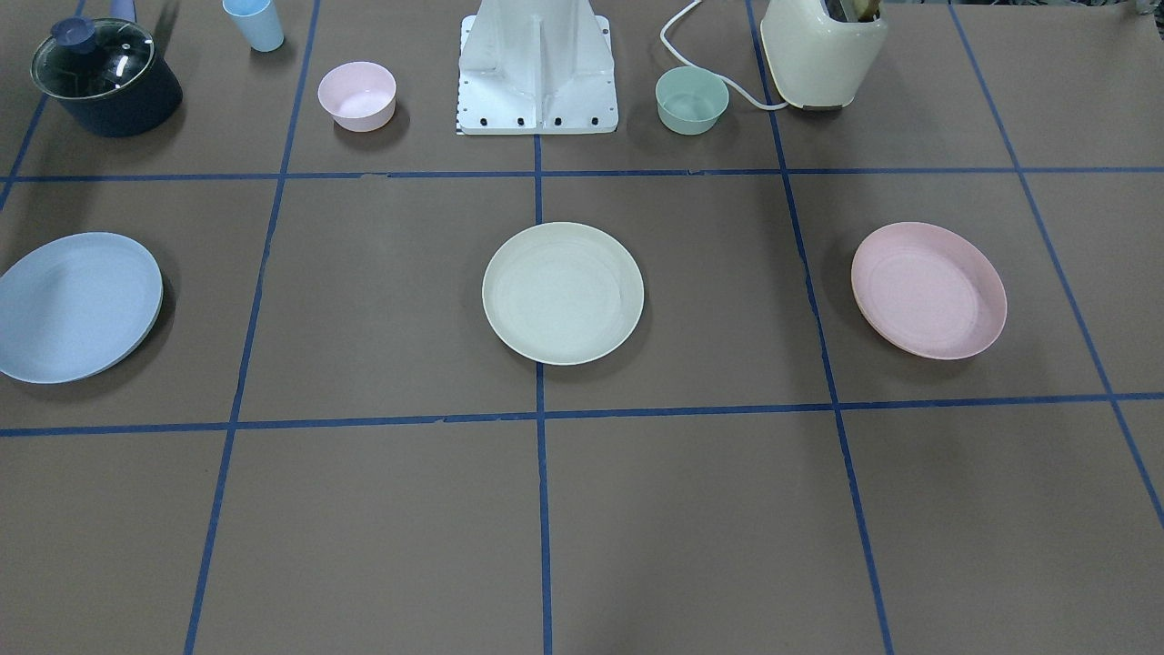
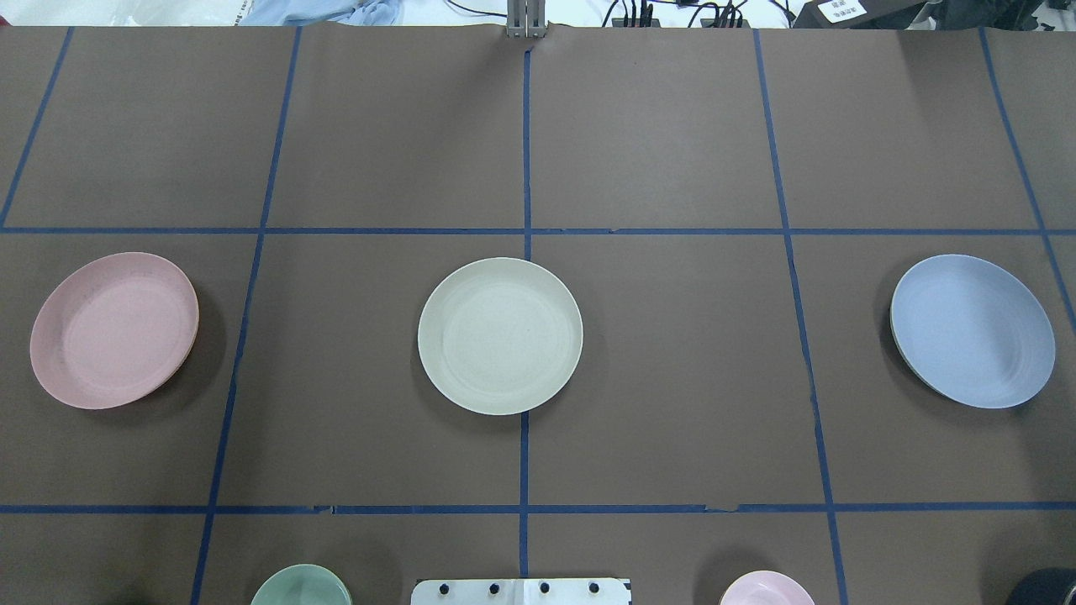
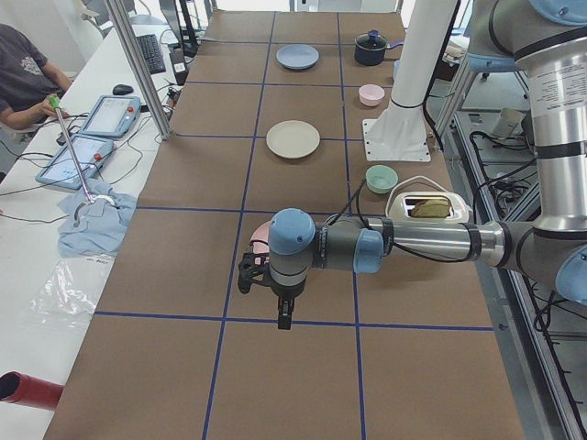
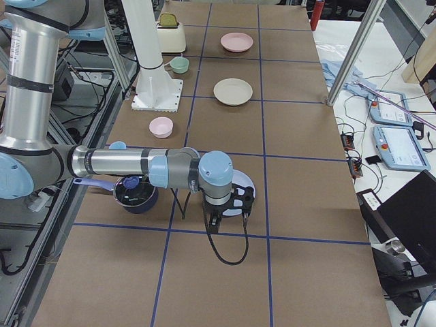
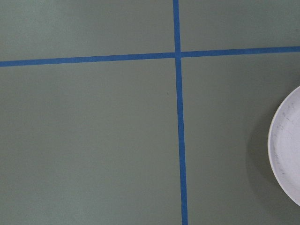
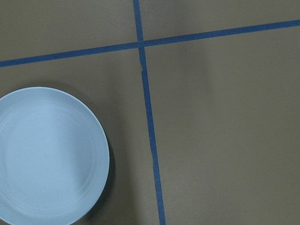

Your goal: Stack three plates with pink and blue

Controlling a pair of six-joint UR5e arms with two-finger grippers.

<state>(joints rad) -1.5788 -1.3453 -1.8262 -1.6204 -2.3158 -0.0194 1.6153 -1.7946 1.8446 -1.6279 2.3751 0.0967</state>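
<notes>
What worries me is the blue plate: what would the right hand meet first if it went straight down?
Probably the table's brown cover beside the blue plate: the right hand points down near its edge, though depth is unclear.

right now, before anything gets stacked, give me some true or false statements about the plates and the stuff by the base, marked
1. The cream plate lies between the pink plate and the blue plate. True.
2. The pink plate is stacked on the cream plate. False: all three lie apart on the table.
3. The dark pot has its glass lid on. True.
4. The green bowl sits inside the pink bowl. False: the green bowl and the pink bowl stand apart, on either side of the robot's base.
</notes>
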